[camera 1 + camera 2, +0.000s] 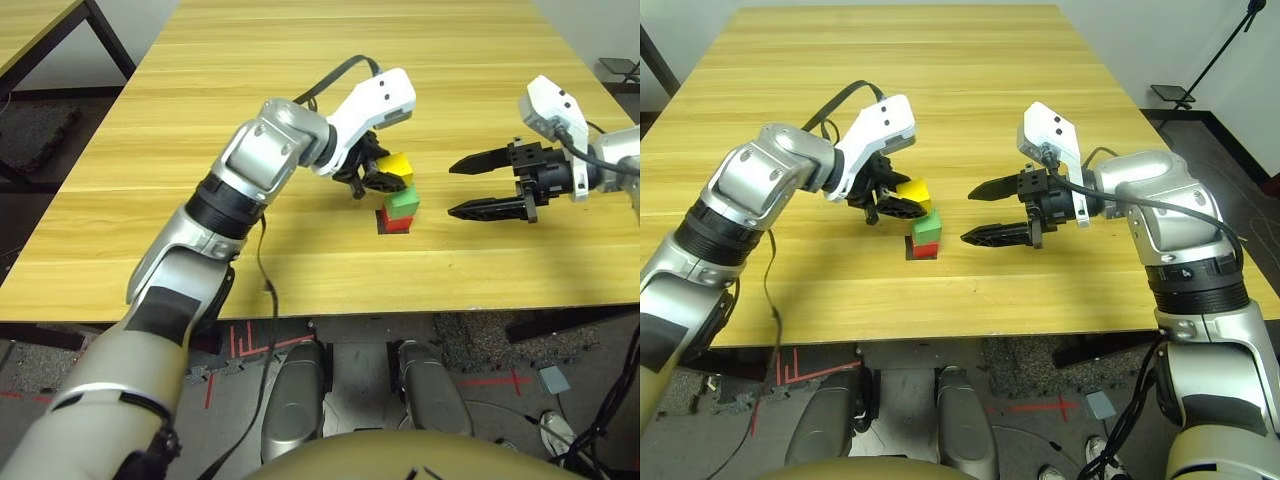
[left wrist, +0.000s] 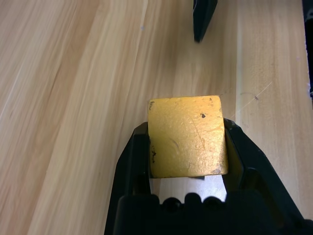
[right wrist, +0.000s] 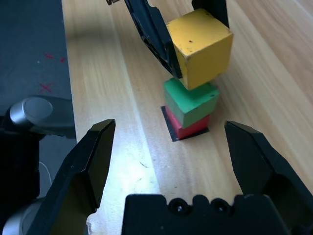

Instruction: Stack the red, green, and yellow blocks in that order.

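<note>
"Blocks first: where is each one?"

"The red block [image 3: 181, 128] is at the bottom, on the black patch [image 3: 169, 125] on the table [image 1: 200, 290]. The green block [image 3: 200, 110] sits on top of it, and the yellow block [image 3: 208, 58] is held over the green."

"Why that order?"

"The task names red, green, then yellow, so I take red as the base and yellow as the cap. The patch probably marks where the stack belongs."

"And who has the yellow?"

"The left gripper [image 2: 186, 125]. It is closed on the cube, one finger against each of two opposite sides. I'd say that grip leaves the underside free to meet the green."

"Is it resting there?"

"I can't tell whether they touch. The yellow looks tilted and turned against the green, so I'd level and line it up before letting go. Released like this, it could slip or nudge the green."

"What about the right gripper [image 1: 450, 190]?"

"Open and empty, pointing toward the stack but apart from it. That spacing seems useful, since it keeps those fingers from bumping anything while the left one finishes placing."
</note>
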